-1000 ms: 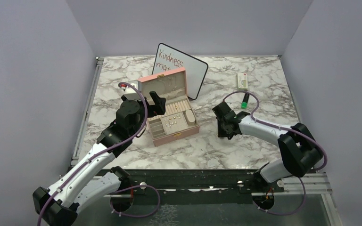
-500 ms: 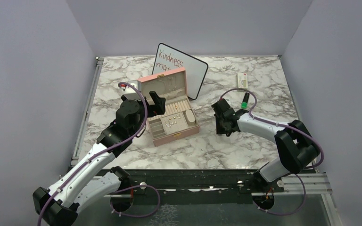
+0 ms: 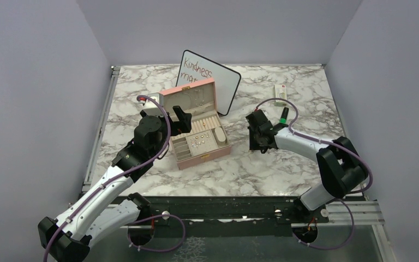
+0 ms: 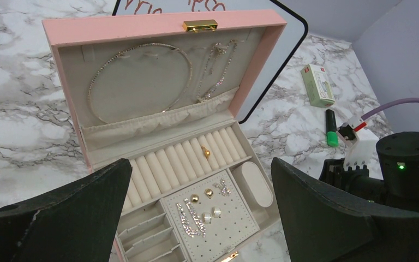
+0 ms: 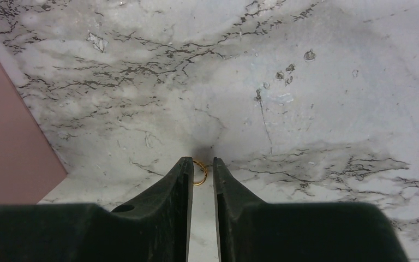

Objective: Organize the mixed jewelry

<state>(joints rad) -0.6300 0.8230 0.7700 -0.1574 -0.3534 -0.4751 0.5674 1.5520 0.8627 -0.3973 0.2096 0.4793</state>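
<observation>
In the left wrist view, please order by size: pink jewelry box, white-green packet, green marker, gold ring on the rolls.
1. pink jewelry box
2. white-green packet
3. green marker, similar length but thinner
4. small gold ring

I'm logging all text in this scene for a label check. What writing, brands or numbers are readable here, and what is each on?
"Kindness": handwritten in red, top line of the whiteboard.
"mat": start of its second line; the rest is hidden behind the pink box lid.
Packet: a red mark and some print, too small to read.
No other text is readable.
</observation>
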